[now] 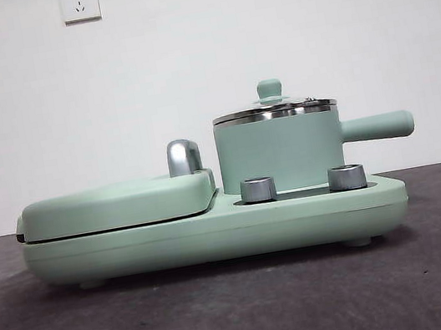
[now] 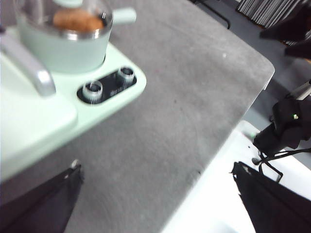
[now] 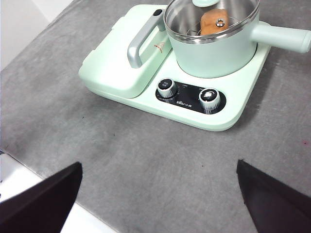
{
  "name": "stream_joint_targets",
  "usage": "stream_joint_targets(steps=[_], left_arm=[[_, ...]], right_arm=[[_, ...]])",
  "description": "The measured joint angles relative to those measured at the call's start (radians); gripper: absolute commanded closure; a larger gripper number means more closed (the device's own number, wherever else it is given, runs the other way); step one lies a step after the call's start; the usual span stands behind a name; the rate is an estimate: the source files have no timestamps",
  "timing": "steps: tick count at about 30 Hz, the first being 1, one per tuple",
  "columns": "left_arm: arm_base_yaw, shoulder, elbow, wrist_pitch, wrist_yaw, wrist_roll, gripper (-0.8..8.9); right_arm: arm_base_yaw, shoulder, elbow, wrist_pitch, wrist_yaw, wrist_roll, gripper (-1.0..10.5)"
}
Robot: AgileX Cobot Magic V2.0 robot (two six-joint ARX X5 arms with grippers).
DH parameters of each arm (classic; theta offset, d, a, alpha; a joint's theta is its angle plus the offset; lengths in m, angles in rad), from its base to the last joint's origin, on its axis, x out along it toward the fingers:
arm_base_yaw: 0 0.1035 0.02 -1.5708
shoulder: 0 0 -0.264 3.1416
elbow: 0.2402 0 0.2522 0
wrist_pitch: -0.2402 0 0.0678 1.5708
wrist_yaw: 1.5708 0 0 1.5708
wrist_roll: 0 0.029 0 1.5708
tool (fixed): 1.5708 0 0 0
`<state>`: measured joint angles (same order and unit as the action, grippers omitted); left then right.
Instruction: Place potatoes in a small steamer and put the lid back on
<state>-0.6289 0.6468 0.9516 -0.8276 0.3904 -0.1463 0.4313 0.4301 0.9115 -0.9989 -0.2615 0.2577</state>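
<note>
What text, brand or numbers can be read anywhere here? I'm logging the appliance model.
None can be read.
Control panel: small white print by the two knobs, too small to read.
Griddle cover: tiny reddish mark near the steel handle, unreadable.
Small steamer and lid: no lettering visible.
Wall sockets: no legible marking.

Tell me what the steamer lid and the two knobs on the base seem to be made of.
The lid looks like clear glass in a polished steel rim: the potato shows through it. Its small knob looks like matte mint plastic. The two control knobs look like brushed metal or metallised plastic, judging by their silvery sheen.
</note>
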Motion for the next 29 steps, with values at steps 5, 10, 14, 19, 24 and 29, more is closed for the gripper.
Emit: stream_joint_targets(steps=[5,10,14,19,24,29], left_arm=[[0.0,-0.027,-0.01,-0.013,0.0,-0.015,7.98],[0.0,-0.037,-0.01,-0.013,0.0,-0.015,8.03],[0.0,-0.037,-0.01,-0.022,0.0,-0.015,8.03],[0.0,-0.037,-0.01,-0.021,0.0,-0.015,8.03],[0.0,-0.037,-0.01,-0.021,0.0,-0.015,8.03],[0.007,-0.048,-0.01,-0.021,0.0,-0.015,8.03]], right_arm=[[0.0,0.0,0.0,0.011,-0.001,0.001,8.4],[0.0,0.0,0.0,0.013,0.0,-0.007,9.2],[0.0,0.0,0.0,0.016,0.0,-0.007,9.2],[0.0,0.0,0.0,0.016,0.0,-0.007,9.2],[0.0,0.0,0.0,0.016,0.0,-0.007,9.2],[0.0,0.0,0.0,0.016,0.0,-0.007,9.2]])
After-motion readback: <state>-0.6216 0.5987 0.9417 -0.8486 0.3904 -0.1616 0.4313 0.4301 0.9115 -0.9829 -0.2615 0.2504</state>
